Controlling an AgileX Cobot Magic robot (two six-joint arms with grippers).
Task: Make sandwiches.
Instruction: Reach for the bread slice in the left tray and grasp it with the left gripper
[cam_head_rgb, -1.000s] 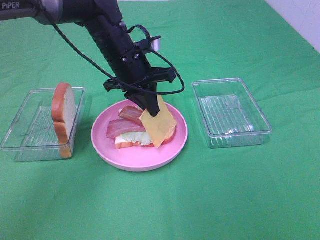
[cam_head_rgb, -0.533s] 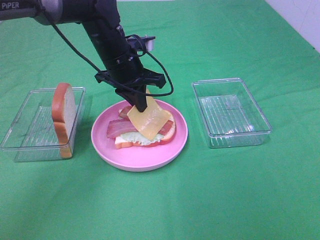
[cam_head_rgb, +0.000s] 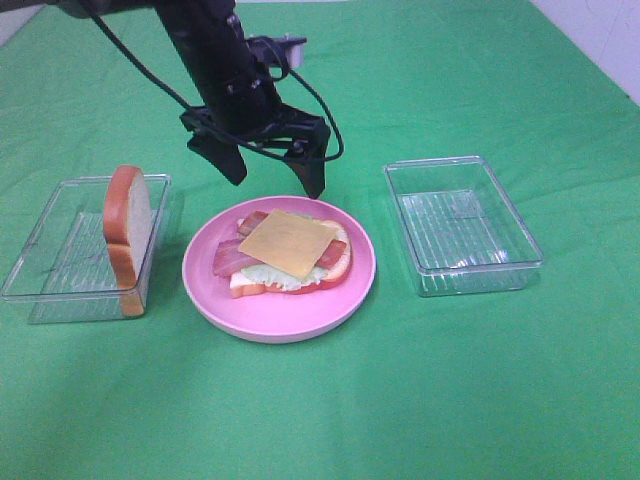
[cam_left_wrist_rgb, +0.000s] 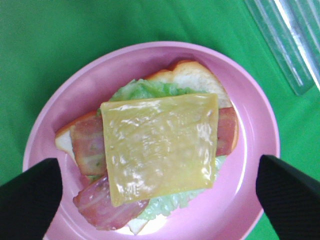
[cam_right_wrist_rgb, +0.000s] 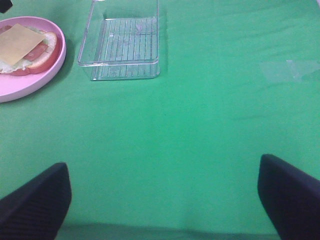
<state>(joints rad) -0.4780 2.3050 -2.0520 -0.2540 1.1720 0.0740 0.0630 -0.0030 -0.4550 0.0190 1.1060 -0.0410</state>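
Observation:
The open sandwich (cam_head_rgb: 285, 255) lies on the round pink plate (cam_head_rgb: 300, 315): a bread slice at the bottom, then lettuce (cam_left_wrist_rgb: 150, 90), bacon strips (cam_left_wrist_rgb: 87, 142) and a square yellow cheese slice (cam_head_rgb: 287, 243) flat on top. My left gripper (cam_head_rgb: 273, 178) hangs open and empty just above the plate's far side. In the left wrist view its fingers (cam_left_wrist_rgb: 27, 200) stand to both sides of the cheese (cam_left_wrist_rgb: 160, 147). A second bread slice (cam_head_rgb: 128, 235) stands on edge in the left clear tray (cam_head_rgb: 40, 290). My right gripper (cam_right_wrist_rgb: 162, 195) is open over bare green cloth.
An empty clear tray (cam_head_rgb: 460, 225) stands right of the plate; it also shows in the right wrist view (cam_right_wrist_rgb: 122, 45), beside the plate's rim (cam_right_wrist_rgb: 30, 85). Green cloth covers the whole table.
My left gripper lowered the cheese slice onto the bacon, let it go, opened wide and rose. The cheese now lies flat on the stack.

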